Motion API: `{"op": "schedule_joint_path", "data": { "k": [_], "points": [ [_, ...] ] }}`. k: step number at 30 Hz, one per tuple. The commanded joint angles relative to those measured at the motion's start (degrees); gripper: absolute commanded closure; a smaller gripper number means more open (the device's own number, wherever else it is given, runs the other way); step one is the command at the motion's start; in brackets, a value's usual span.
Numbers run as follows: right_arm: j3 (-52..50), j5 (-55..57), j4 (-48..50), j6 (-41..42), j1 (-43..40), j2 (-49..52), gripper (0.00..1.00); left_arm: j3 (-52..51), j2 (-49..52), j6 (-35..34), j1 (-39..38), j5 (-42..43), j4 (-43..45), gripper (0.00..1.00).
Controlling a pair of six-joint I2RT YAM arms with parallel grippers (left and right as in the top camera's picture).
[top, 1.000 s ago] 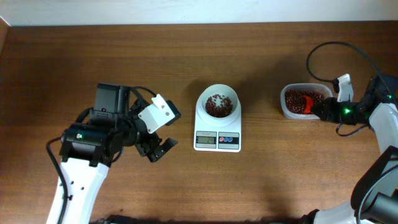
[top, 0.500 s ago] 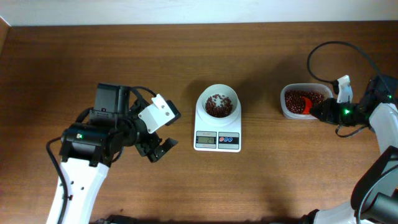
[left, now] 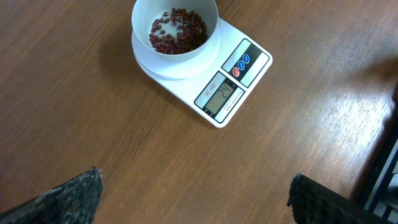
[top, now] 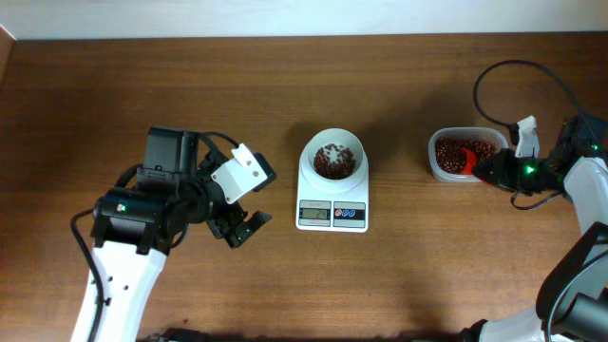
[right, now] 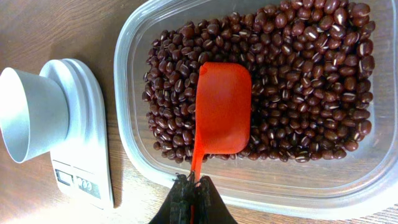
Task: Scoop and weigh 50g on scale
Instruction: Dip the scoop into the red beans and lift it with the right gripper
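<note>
So, nearest the robot, the left gripper (top: pixel 244 228) hangs to the left of the small white digital kitchen scale (top: pixel 332 193), a bit nearer than it and not touching it. Its two black fingers are spread wide with nothing between them, just the brown wooden table (top: pixel 190 104) underneath.

The scale sits mid-table with its grey LCD display (left: pixel 222 95) and red and blue round buttons (left: pixel 240 65) on the near edge. I read the display as 24, but it's small, so don't quote me. The round white bowl (left: pixel 142 18) on top of the scale has a thin layer of dark red beans (left: pixel 180 31) in it.

Well off to the right of the scale is the clear rectangular plastic tub (right: pixel 127 124), packed with the same beans. The right gripper (right: pixel 189 186) is clamped tight on the thin handle of a red plastic scoop (right: pixel 222 109), and the scoop's head is down in the tub's beans near the middle.
</note>
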Motion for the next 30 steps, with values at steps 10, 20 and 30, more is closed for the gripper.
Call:
{"op": "schedule_joint_path", "data": {
  "k": [10,20,30],
  "points": [
    [0.09,-1.25,1.46,3.45,-3.3,1.38,0.96,1.09,0.2,-0.55,0.31,0.83,0.09,0.01],
    [0.07,-14.95,1.75,3.41,-10.75,1.38,0.96,1.09,0.2,-0.55,0.31,0.83,0.09,0.01],
    [0.07,-20.9,1.49,3.41,-10.75,1.38,0.96,1.09,0.2,-0.55,0.31,0.83,0.09,0.01]
  ]
}}
